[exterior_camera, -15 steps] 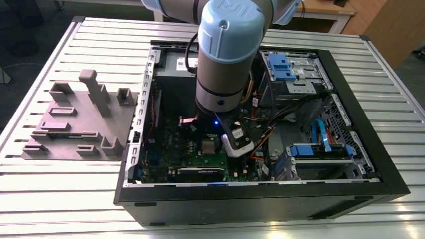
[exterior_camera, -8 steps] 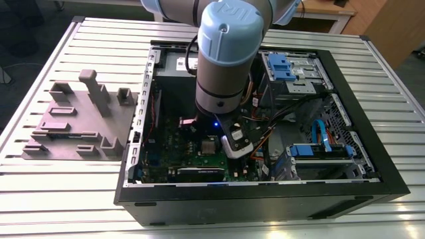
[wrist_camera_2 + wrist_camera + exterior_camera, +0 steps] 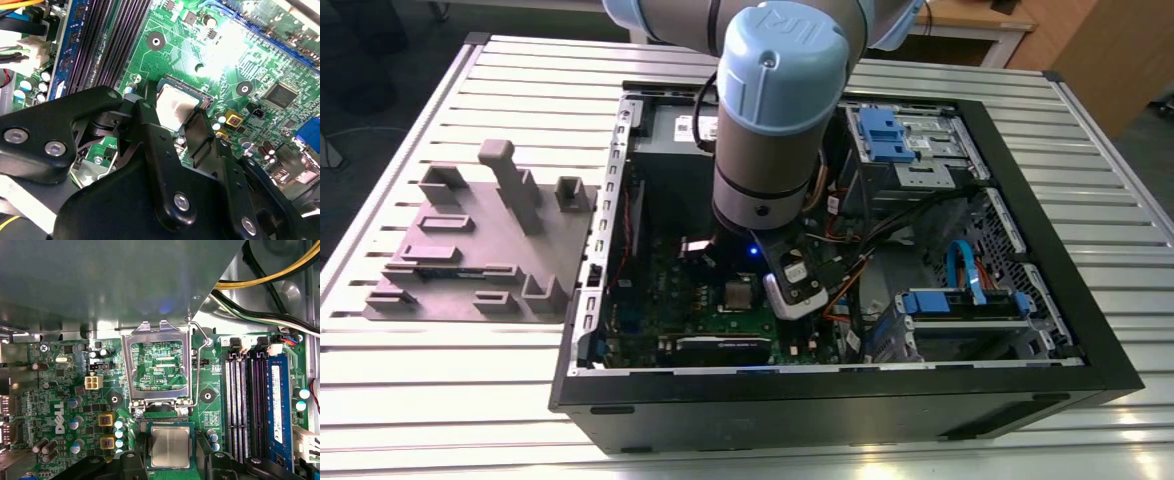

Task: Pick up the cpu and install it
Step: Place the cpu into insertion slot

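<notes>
Now cpu (image 3: 170, 446) flat in socket (image 3: 170, 424), metal frame (image 3: 128, 370) raised; white print on board (image 3: 65, 390).

On the green board (image 3: 65, 385), the cpu (image 3: 170, 446) had a dull, faintly brushed silvery metal top. The socket frame (image 3: 157, 332) just beside it on that board was bare, shiny metal. The board's own surface looked glossy, while the tool (image 3: 172, 461) above it was matt black.

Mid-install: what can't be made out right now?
Second wrist view: the gripper covers two corners of the cpu, so its seating is unclear.
Exterior view: the arm hides much of the board; the cpu is too small to judge.
First wrist view: a grey panel hides the board beyond the socket frame.
</notes>
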Action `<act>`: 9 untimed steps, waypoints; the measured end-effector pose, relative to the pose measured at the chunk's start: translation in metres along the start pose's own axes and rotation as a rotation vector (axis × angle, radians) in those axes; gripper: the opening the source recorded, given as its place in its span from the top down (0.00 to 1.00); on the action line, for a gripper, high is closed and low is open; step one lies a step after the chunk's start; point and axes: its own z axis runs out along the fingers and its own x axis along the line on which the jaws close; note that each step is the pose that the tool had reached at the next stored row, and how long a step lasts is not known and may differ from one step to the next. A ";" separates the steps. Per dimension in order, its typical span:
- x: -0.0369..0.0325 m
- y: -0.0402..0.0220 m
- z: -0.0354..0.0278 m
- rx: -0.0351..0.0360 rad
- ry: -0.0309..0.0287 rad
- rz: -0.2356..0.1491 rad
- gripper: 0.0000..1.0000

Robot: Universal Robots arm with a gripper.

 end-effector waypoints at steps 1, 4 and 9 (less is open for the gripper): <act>0.0000 0.0000 0.0001 -0.0002 -0.0001 0.000 0.53; 0.0001 -0.0006 -0.0005 -0.0010 -0.0004 -0.001 0.53; 0.0003 -0.0010 -0.0028 -0.0001 0.0000 -0.010 0.53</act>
